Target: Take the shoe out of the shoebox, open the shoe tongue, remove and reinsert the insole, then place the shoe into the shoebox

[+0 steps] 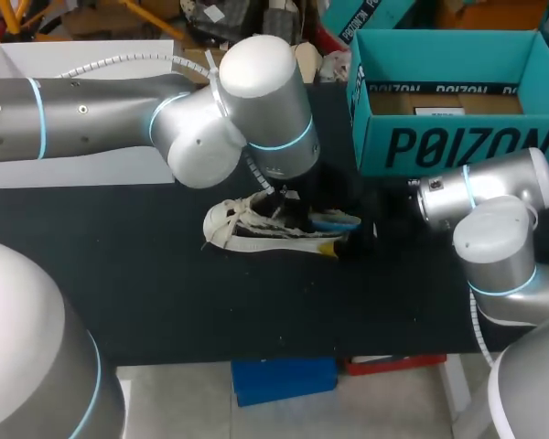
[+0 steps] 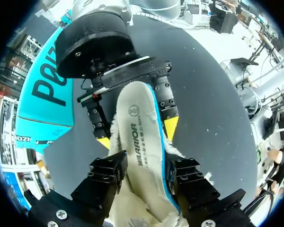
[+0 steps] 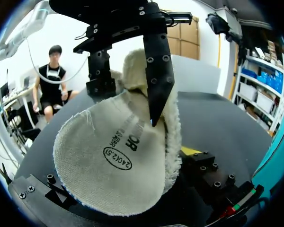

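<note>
While bent down over the table (image 1: pixel 119 274) from the left, left gripper (image 2: pixel 144 177) clamped on the insole (image 2: pixel 137 127), both fingers (image 2: pixel 106 172) pressed to its sides; right gripper (image 2: pixel 137 135) just to the right, pointing back, astride the same insole, open; shoe (image 1: pixel 242 229) lying beneath both

Bare table (image 1: pixel 119 274) left of shoe (image 1: pixel 256 224); shoebox (image 1: pixel 457 146) far right.

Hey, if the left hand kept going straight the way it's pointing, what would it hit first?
Probably the shoe, lying just beneath it; the gap between them is hard to judge.
</note>
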Controlling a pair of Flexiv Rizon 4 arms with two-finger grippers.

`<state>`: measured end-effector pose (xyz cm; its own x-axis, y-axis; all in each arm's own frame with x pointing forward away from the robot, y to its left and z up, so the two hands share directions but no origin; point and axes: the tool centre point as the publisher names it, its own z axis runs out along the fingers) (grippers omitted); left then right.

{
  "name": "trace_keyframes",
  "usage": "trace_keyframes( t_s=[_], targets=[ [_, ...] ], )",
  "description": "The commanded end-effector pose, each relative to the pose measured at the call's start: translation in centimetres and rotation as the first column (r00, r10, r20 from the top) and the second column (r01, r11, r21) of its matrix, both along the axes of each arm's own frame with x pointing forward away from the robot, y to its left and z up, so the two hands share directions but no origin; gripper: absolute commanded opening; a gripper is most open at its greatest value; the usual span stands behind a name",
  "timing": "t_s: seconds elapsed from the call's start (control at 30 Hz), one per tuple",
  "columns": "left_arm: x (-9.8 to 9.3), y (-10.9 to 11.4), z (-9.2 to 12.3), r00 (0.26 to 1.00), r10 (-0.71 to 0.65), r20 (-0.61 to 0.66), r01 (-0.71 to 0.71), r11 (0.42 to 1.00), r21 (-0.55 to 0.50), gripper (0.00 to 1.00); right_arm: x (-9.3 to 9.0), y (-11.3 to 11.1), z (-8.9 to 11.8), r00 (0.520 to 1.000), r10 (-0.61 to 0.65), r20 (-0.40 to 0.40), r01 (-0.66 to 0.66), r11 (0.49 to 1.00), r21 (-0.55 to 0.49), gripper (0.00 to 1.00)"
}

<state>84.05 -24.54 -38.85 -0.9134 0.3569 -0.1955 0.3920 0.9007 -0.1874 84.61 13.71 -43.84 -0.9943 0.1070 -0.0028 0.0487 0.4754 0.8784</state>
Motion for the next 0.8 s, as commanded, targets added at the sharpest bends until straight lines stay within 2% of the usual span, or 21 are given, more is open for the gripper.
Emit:
trace_keyframes(
  t_s=[0.03,0.17,0.47,0.63,0.8],
  targets=[
    [0.1,-1.3,-0.5,1.000,-0.001,-0.003,0.001,1.000,0.003,0.46,-0.1,0.3,-0.4,1.000,-0.002,-0.001,0.002,1.000,-0.002,0.00],
    [0.3,-2.1,-0.6,1.000,-0.008,-0.008,0.008,1.000,-0.008,0.45,-0.1,0.3,-0.4,1.000,-0.002,-0.001,0.002,1.000,-0.002,0.00],
    [0.5,-2.9,0.1,1.000,0.003,0.002,-0.003,1.000,-0.030,0.32,-0.1,0.3,-0.4,1.000,-0.002,-0.001,0.002,1.000,-0.002,0.00],
    [0.4,-3.1,0.1,0.999,0.032,0.005,-0.032,0.999,-0.018,0.00,-0.1,0.3,-0.4,1.000,-0.002,-0.001,0.002,1.000,-0.002,0.00],
    [0.2,-2.7,0.4,1.000,0.028,0.003,-0.028,0.999,-0.017,0.00,-0.1,0.3,-0.4,1.000,-0.002,-0.001,0.002,1.000,-0.002,0.00]
  ],
)
